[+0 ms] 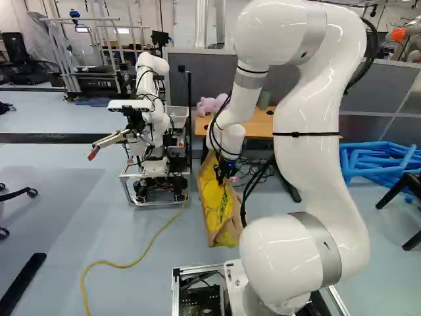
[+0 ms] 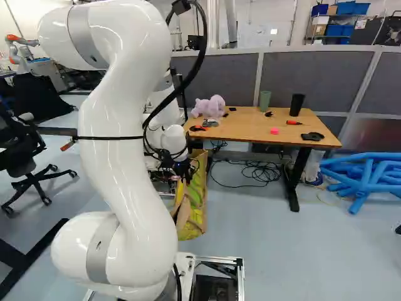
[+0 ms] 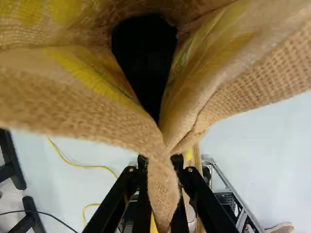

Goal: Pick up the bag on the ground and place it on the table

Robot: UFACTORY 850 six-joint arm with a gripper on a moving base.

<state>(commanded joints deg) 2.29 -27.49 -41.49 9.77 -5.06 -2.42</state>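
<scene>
Left base view: bag (image 1: 216, 205) hanging or standing mid-frame under the claw (image 1: 225, 174), long axis running near upright, foot slanting lower right; floor contact unclear | Right base view: bag sitting left of centre, beside the table (image 2: 250, 130) | Wrist view: claw clamping the bag's rim, presumably for lifting; mouth gaping ahead, facing the wrist.

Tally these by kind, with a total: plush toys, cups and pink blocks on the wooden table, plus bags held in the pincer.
Plush toys: 1, the purple plush toy
Cups: 2, the green cup and the black cup
Pink blocks: 1, the pink block
Bags in the pincer: 1, the yellow and brown bag
Total: 5
</scene>
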